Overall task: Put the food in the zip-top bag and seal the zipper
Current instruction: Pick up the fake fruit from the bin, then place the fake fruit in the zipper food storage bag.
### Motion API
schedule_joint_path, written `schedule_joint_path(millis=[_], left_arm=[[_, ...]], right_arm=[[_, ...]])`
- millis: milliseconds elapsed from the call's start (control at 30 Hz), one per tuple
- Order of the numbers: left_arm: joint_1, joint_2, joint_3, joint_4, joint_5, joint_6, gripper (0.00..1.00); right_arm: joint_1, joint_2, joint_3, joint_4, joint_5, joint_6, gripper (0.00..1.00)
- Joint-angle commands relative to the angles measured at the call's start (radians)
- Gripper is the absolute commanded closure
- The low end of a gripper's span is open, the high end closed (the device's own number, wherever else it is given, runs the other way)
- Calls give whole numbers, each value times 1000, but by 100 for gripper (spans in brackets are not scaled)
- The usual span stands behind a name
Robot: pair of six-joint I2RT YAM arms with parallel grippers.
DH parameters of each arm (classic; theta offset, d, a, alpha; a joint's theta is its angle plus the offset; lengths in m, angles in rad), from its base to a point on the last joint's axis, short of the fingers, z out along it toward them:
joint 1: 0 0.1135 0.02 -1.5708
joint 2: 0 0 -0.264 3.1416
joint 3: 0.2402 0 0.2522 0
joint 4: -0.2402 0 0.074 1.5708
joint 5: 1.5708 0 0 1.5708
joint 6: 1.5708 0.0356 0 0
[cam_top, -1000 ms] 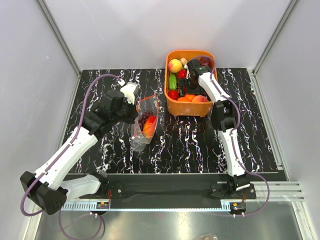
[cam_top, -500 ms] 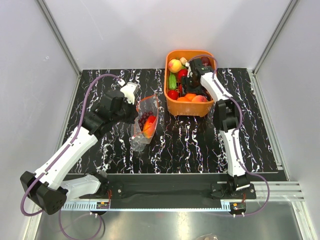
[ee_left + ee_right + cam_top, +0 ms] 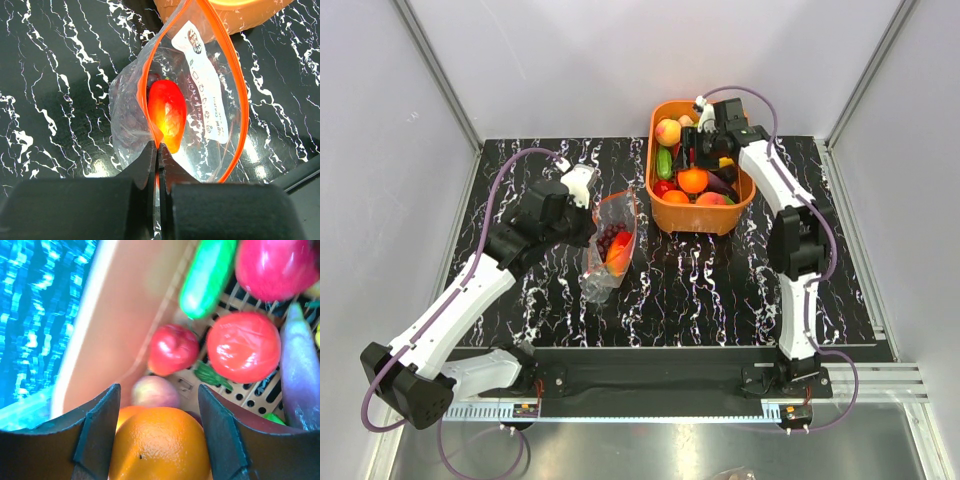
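left jaws clenched on the zipper [image 3: 244, 107] rim of the zip-top bag [image 3: 210, 145], which hangs open over the desk [image 3: 720, 290] beside the basket [image 3: 665, 215], a red-yellow fruit [image 3: 167, 112] inside; right jaws grasp an orange [image 3: 159, 445] over the basket

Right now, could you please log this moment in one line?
left end effector: shut on clear zip-top bag rim | right end effector: shut on glossy round orange
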Motion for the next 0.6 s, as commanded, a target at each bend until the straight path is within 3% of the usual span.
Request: schedule_joint_path(millis=[0, 567], left_arm=[[2, -10, 31, 22, -11, 12, 100], [5, 15, 38, 29, 37, 0, 100]], right_arm=[[9, -112, -19, 77, -63, 13, 90], [38, -271, -77, 100, -110, 102, 92]])
